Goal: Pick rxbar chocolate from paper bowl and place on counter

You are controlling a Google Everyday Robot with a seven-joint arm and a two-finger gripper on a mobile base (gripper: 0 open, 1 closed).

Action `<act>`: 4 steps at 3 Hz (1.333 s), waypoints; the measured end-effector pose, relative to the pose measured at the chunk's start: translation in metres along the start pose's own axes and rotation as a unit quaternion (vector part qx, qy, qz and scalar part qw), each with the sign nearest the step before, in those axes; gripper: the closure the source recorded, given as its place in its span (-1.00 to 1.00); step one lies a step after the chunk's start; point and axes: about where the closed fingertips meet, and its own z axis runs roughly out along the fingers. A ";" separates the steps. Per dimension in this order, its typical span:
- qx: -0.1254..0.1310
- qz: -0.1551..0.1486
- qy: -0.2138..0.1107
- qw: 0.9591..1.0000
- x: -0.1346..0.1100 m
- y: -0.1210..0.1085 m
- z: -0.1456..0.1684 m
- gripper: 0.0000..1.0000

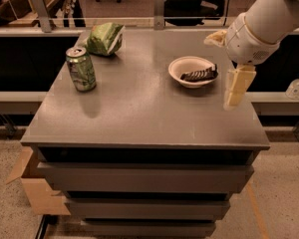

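The rxbar chocolate (199, 74), a dark flat bar, lies inside the off-white paper bowl (182, 66) at the right rear of the grey-brown counter (139, 113). One end of the bar leans on the bowl's right rim. My gripper (236, 88) hangs from the white arm at the counter's right side, just right of the bowl and slightly nearer the front. It sits a little above the counter and holds nothing that I can see.
A green soda can (80, 68) stands upright at the left of the counter. A green snack bag (105, 38) lies at the back left. Stepped drawers (139, 176) sit below the top. A cardboard box (32, 188) stands on the floor at the left.
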 end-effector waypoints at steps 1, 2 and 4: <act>0.000 0.001 0.000 1.000 0.002 0.000 0.001 -1.00; 0.006 -0.002 -0.010 1.000 0.017 -0.009 0.019 -1.00; 0.023 -0.031 0.005 0.999 0.039 -0.025 0.050 -1.00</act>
